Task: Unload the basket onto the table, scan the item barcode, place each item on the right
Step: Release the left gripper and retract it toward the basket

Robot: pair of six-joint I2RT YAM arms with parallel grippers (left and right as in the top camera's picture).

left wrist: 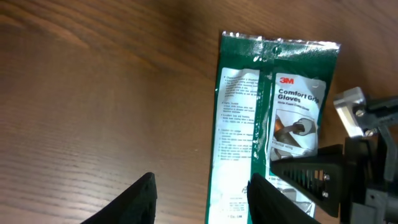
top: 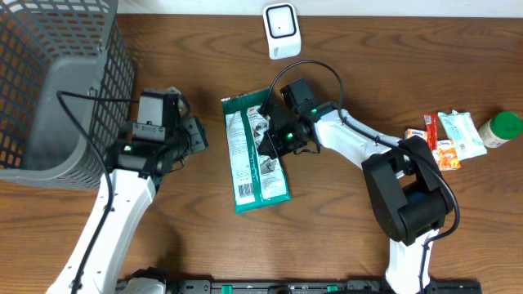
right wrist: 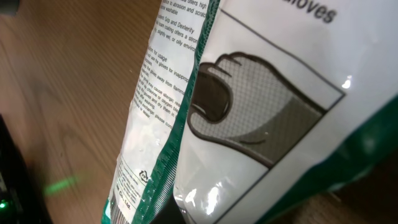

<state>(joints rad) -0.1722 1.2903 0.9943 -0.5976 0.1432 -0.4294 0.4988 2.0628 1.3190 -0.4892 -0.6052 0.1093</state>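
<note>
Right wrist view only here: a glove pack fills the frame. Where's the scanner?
Observer: The scanner stands beyond the far end of the pack, apart from it.
Reviewer: And the other arm?
Observer: The left gripper is open, just beside the pack's left edge.
Reviewer: Anything else around?
Observer: A grey basket sits at the far left.

Table (top: 351,245): brown wood grain; all items below are set on it.
Basket (top: 57,82): grey mesh, placed at the upper-left corner of the overhead view.
Orange carton (top: 445,153): laid flat near the right edge.
Red sachet (top: 430,131): laid just beside the carton.
White-teal packet (top: 460,135): laid between sachet and container.
Green-capped container (top: 500,128): seen farthest right.
</note>
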